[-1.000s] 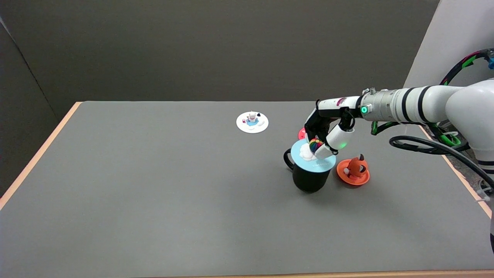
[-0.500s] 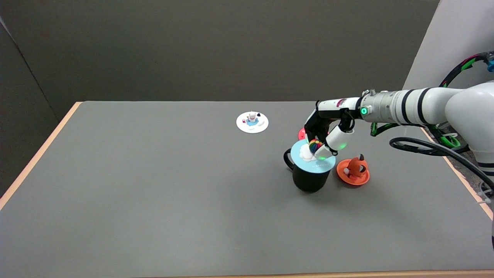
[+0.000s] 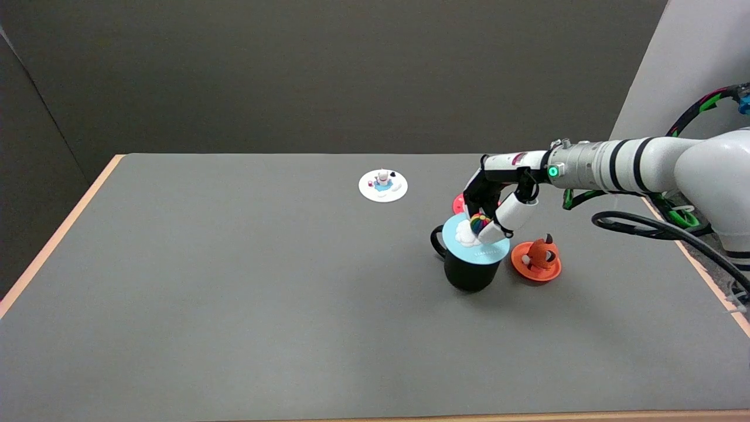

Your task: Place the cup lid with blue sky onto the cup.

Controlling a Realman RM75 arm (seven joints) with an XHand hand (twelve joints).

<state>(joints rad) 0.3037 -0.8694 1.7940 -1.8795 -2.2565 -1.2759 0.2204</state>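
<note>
A black cup [image 3: 469,272] with a handle on its left stands right of the table's middle. The light-blue sky lid [image 3: 477,246], with a white cloud and a rainbow knob on top, lies on the cup's rim. My right hand [image 3: 491,206] reaches in from the right and hangs over the lid. Its fingertips [image 3: 489,233] pinch the rainbow knob from both sides. The far edge of the lid is hidden behind the hand.
An orange lid [image 3: 536,259] with a fox-like figure lies just right of the cup. A red lid [image 3: 459,203] shows partly behind the hand. A white lid [image 3: 383,185] with small figures sits farther back, left of the arm. Black cables [image 3: 650,225] trail at the right table edge.
The lid and cup stay almost in place. My right arm has shifted a little; the hand keeps its pinch on the knob.
</note>
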